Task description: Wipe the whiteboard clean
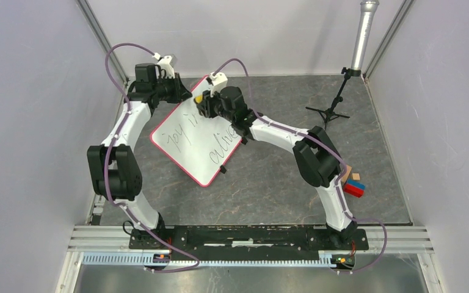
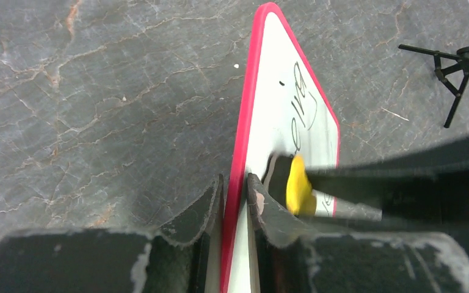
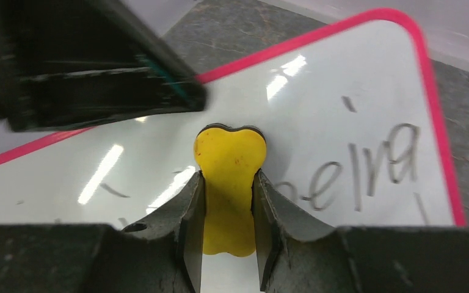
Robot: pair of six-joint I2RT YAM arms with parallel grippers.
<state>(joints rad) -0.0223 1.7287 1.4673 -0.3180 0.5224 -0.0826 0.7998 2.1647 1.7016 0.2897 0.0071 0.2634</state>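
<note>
The whiteboard [image 1: 190, 141] is white with a red rim and dark handwriting, and it stands tilted on the table. My left gripper [image 1: 184, 93] is shut on its far edge; in the left wrist view the red rim [image 2: 239, 171] runs between the fingers. My right gripper [image 1: 203, 101] is shut on a yellow bone-shaped eraser [image 3: 229, 183] with a black pad, pressed against the board's upper part [image 3: 317, 122]. The eraser also shows in the left wrist view [image 2: 297, 186]. Handwriting [image 3: 366, 168] lies right of the eraser.
A black tripod stand [image 1: 334, 104] with a grey pole stands at the back right. Red, blue and tan blocks [image 1: 354, 185] lie by the right arm. Grey walls close in the marbled table [image 1: 269, 189].
</note>
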